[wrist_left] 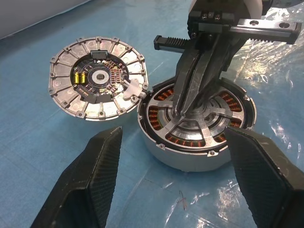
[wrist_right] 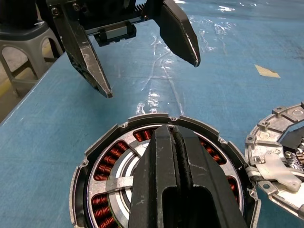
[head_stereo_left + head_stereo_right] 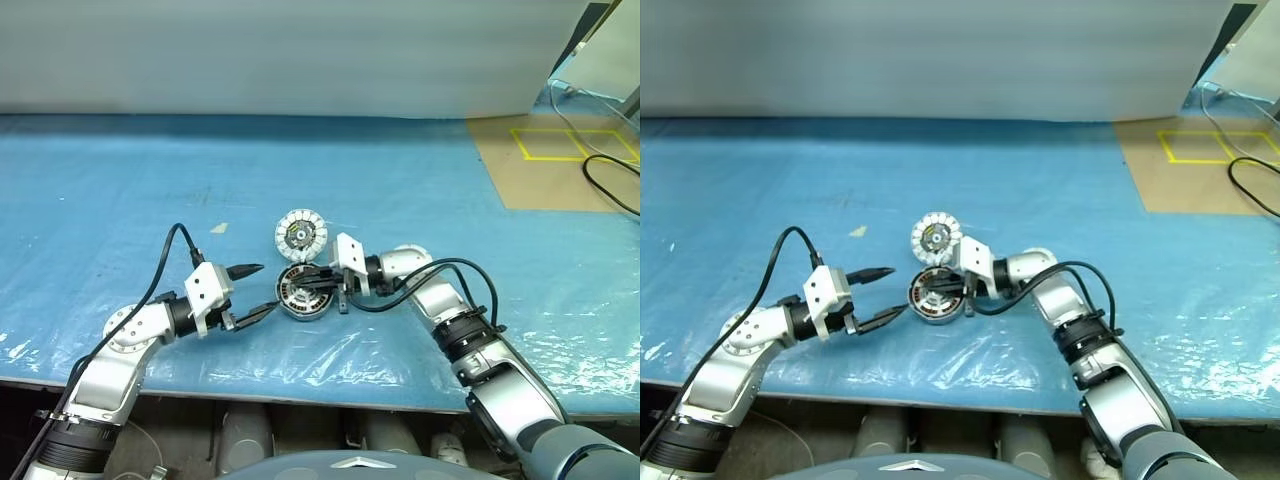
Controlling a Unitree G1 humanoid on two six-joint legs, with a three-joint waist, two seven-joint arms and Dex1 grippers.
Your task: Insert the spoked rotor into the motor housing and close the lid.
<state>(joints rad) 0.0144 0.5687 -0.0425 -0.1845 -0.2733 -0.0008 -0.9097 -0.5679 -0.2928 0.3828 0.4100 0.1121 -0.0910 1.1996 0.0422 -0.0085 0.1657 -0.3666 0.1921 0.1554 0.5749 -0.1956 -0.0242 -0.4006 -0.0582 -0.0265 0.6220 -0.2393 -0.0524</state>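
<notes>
Item: spoked rotor (image 1: pixel 199 124). Lies flat inside the motor housing (image 1: pixel 190 159), silvery spokes over the copper windings, hub at centre. Judged seated or nearly so.

Item: right gripper (image 1: pixel 190 111). Fingers pressed together, tips resting on the rotor at or beside its hub; whether anything is pinched between them I cannot tell. It reaches in from the housing's 3 o'clock in the head view. Judged purpose: pushing or steadying the rotor so it settles square in the ring.

Item: lid (image 3: pixel 301 234). Lies flat on the table at about 12 o'clock from the housing, rims touching or nearly so, white segments and circuit face up. A white tab reaches toward the housing rim. Kept near because it must go on next; not yet fitted.

Item: left gripper (image 3: pixel 255 292). Fingers spread wide, holding nothing, at the housing's 9 o'clock, apart from its wall. Judged to be waiting to brace the housing or take the lid.

Item: blue table cover (image 3: pixel 120 190), with clear film (image 3: pixel 330 355) under the work area, likely to protect the surface.
</notes>
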